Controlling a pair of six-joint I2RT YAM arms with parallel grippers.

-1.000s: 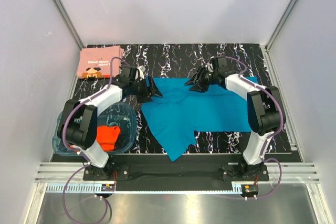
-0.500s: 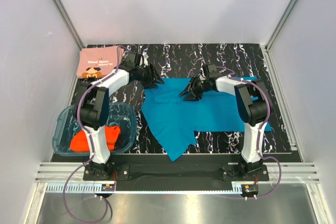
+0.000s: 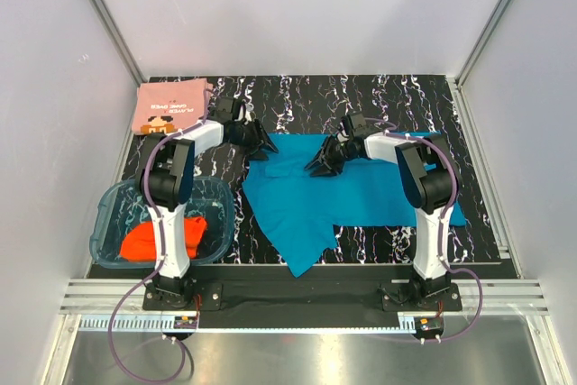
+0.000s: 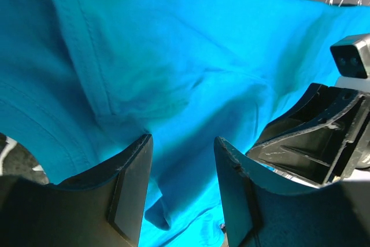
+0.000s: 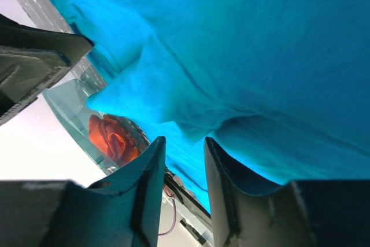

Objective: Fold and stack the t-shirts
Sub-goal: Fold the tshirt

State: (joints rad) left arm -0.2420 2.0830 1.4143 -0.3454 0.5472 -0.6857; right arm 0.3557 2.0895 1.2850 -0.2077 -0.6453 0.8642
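The teal-blue t-shirt [image 3: 361, 191] lies spread and rumpled on the black marbled table. My left gripper [image 3: 261, 145] is low over its far left corner, open, with a raised fold of teal cloth [image 4: 173, 160] between the fingers but not clamped. My right gripper [image 3: 317, 165] is down on the shirt well inside its far edge, near the middle, closing over the cloth [image 5: 243, 56]. The salmon-pink printed t-shirt [image 3: 171, 105] lies folded at the far left. The orange-red t-shirt [image 3: 167, 236] sits crumpled in the tub and also shows in the right wrist view [image 5: 113, 137].
The clear blue-tinted tub [image 3: 108, 214] stands at the near left beside the left arm's base. The two grippers face each other closely; the right gripper's body [image 4: 324, 137] fills the right of the left wrist view. White enclosure walls surround the table.
Both grippers dropped onto the teal shirt and drew closer together, jaws narrowing. The left arm's elbow swung away from the tub, uncovering more of the orange-red shirt.
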